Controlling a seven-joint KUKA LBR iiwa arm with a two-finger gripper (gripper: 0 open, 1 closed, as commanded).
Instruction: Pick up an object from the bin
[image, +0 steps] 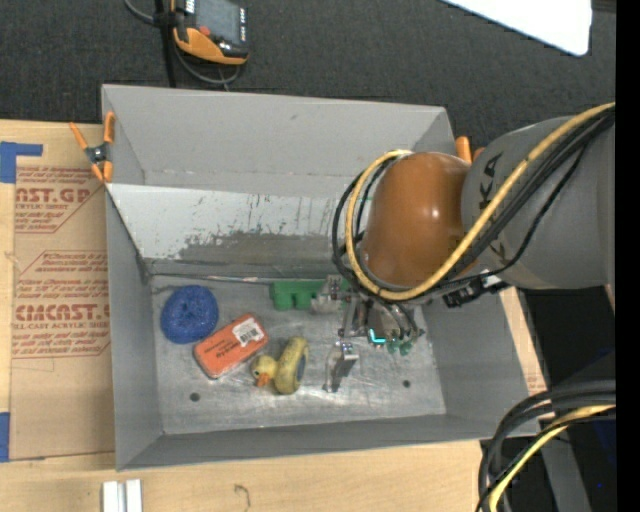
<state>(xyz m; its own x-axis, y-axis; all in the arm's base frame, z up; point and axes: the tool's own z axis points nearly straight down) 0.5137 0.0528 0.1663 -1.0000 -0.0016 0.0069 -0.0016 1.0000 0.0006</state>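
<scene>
Apparently the gripper (340, 368) hangs low over the bare floor of the grey bin (400, 395), just right of the yellow rubber duck (285, 364). I cannot tell whether the claw is spread or closed, and nothing shows in it. Closing there would likely catch nothing. A sideways shift could shove the duck against the orange packet (229, 346).

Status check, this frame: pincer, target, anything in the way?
Pincer low over bin floor, just right of yellow toy duck. Green block behind; orange packet and blue scrubber further left. Nothing between pincer and duck.
</scene>
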